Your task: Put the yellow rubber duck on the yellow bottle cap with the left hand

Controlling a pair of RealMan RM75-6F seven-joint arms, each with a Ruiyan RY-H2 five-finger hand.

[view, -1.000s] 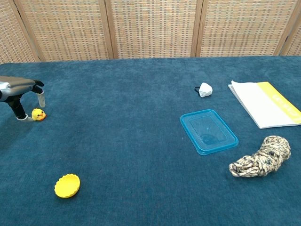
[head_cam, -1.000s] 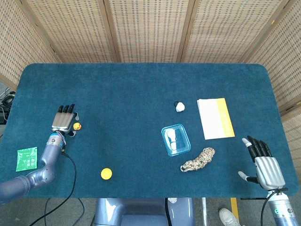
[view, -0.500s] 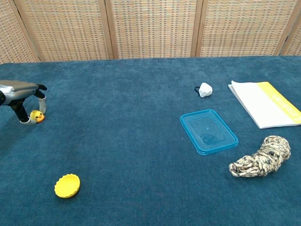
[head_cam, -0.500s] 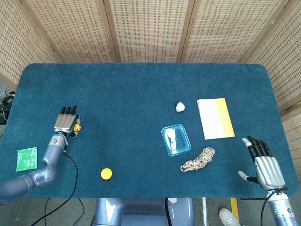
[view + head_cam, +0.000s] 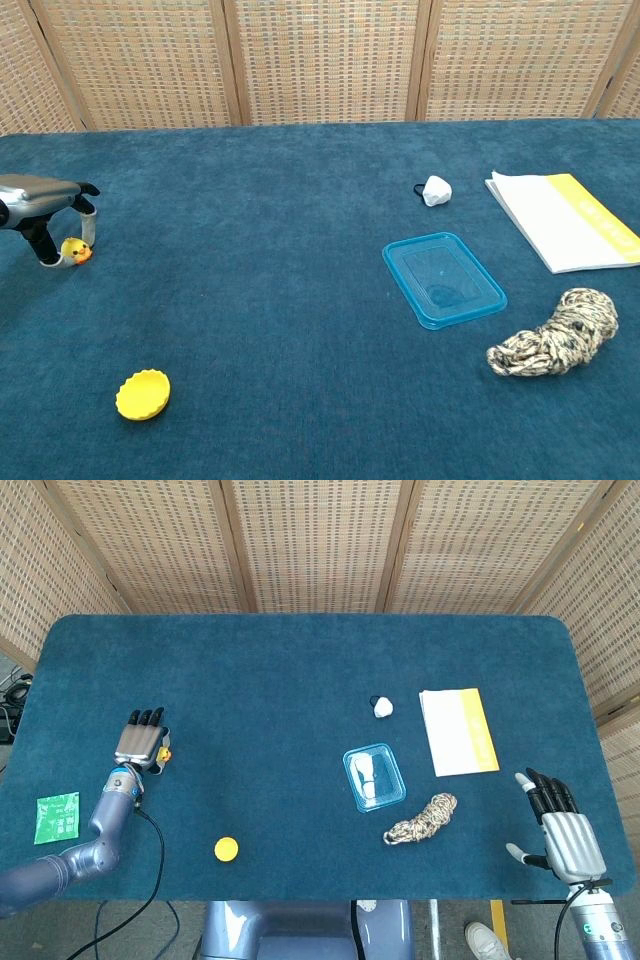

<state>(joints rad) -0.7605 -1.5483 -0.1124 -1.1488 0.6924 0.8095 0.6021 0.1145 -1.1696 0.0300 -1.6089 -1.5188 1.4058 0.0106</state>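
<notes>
Trouble could come if the left hand [image 5: 141,742], at the left of the head view, squeezes loosely and the tiny yellow rubber duck [image 5: 164,751] slips out. Chest view, left edge: fingers [image 5: 88,226] pinch the duck, well apart from the yellow bottle cap [image 5: 142,394] at lower left.

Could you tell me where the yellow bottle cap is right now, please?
The yellow bottle cap lies on the blue table near the front edge on the robot's left side, in front of the left hand and the duck.
</notes>
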